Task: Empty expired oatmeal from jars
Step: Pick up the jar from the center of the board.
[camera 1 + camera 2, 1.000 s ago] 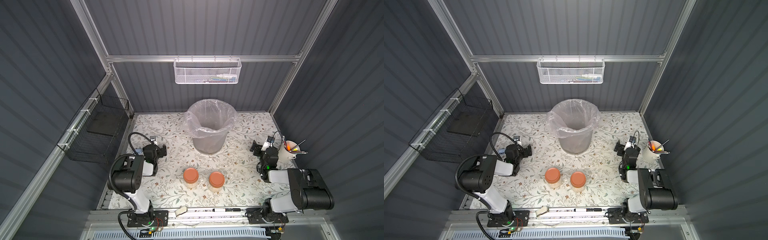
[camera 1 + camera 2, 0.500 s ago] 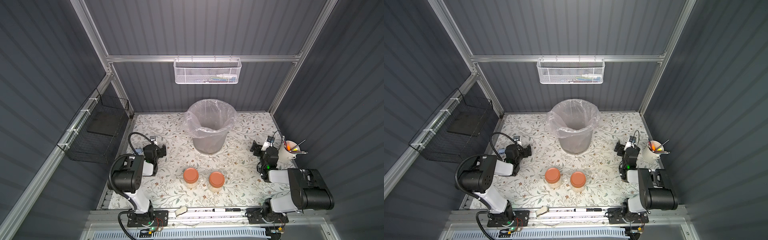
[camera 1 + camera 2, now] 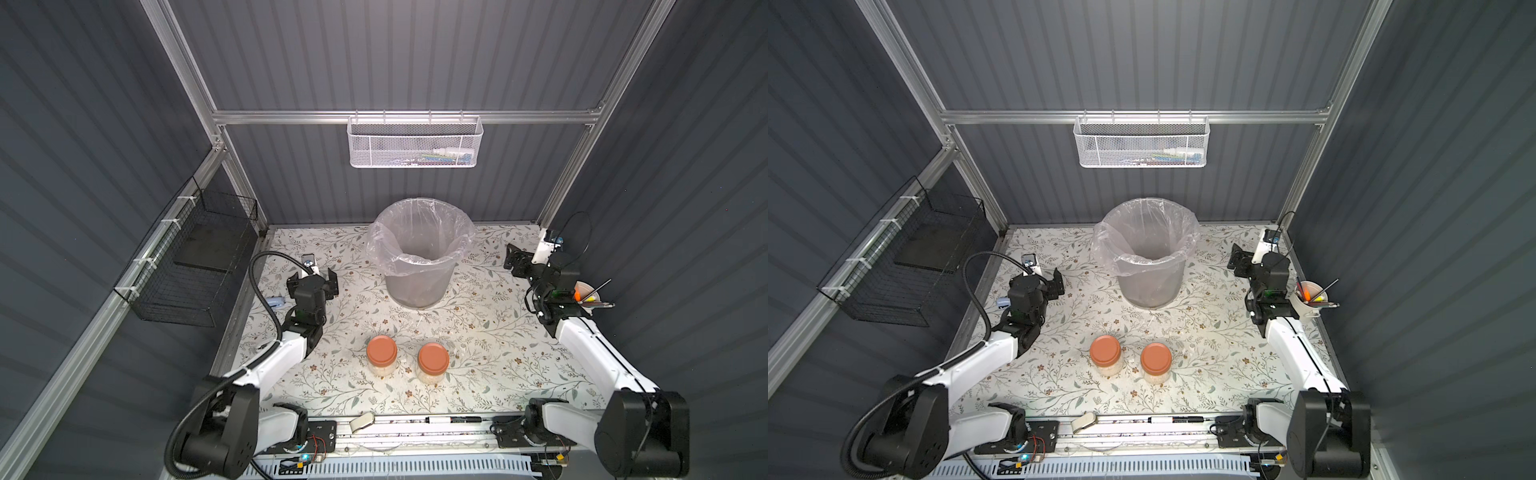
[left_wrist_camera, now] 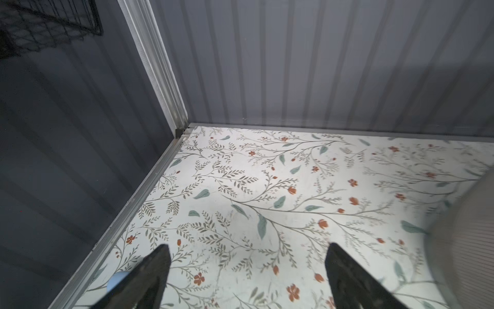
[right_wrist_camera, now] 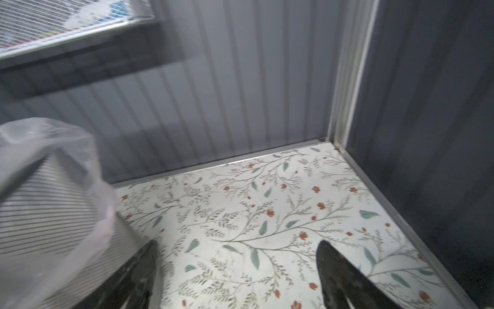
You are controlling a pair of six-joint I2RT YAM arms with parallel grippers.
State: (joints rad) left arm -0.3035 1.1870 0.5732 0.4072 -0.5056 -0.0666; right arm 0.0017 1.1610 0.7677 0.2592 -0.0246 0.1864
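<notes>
My left gripper (image 4: 246, 248) and right gripper (image 5: 238, 244) both gape, grasping nothing. The jars (image 3: 381, 351), capped with oatmeal (image 3: 430, 377) inside, stand upright at lower centre in both top views.

This was a robot test cell in a lab: grey ribbed wall panels (image 3: 415, 54) closed it in on three sides, fixed to aluminium framing (image 3: 291, 117). Two robot arms (image 3: 274, 365) stood at the front of a bench (image 3: 490, 332) covered in flowered paper. A black wire basket (image 3: 195, 270) hung on one wall; a white mesh basket (image 3: 414, 145), perhaps holding pens, on another.
</notes>
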